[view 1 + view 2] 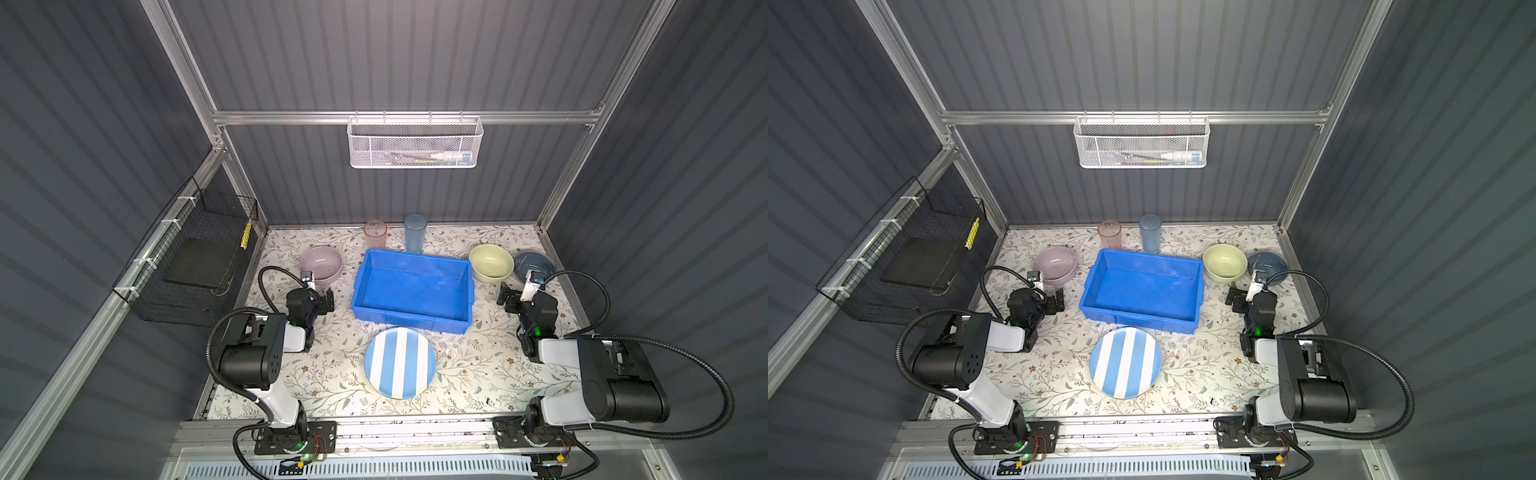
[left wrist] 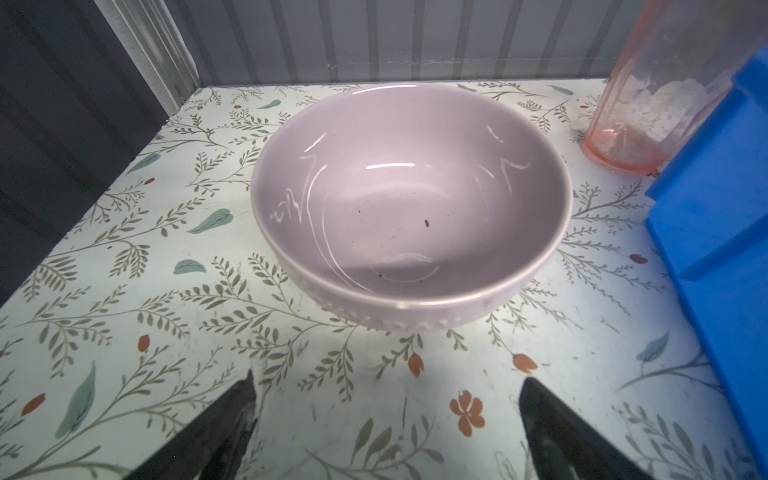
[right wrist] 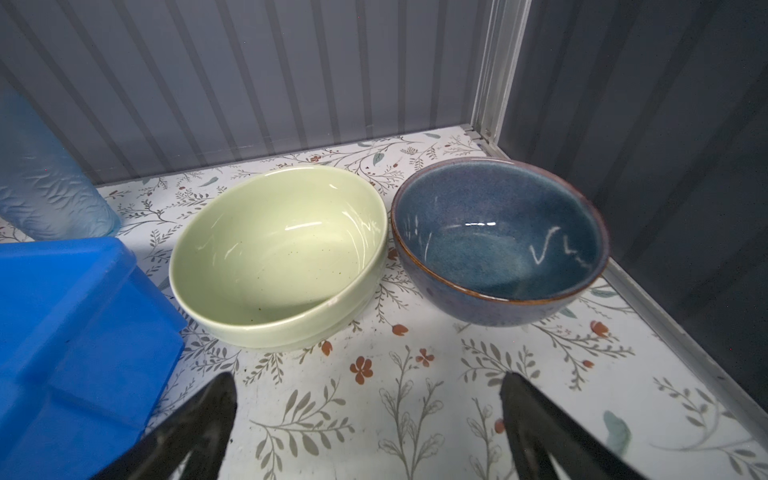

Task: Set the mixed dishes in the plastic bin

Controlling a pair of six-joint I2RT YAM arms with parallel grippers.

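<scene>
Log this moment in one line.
left gripper: open, facing lilac bowl | right gripper: open, facing pale-green bowl, dark-blue bowl | blue plastic bin: empty | blue-white striped plate, pink tumbler, blue tumbler: unplaced

Pink tumbler (image 2: 636, 108) cut off at top edge

- I count three bowls: lilac bowl (image 1: 321, 265), pale-green bowl (image 1: 491, 262), dark-blue bowl (image 1: 534, 259).
- Two tumblers: pink tumbler (image 1: 375, 234), blue tumbler (image 1: 414, 233).
- One striped plate (image 1: 400, 362).
- One plastic bin (image 1: 409, 291).
- Two baskets: white mesh basket (image 1: 415, 143), black wire basket (image 1: 195, 266).
</scene>
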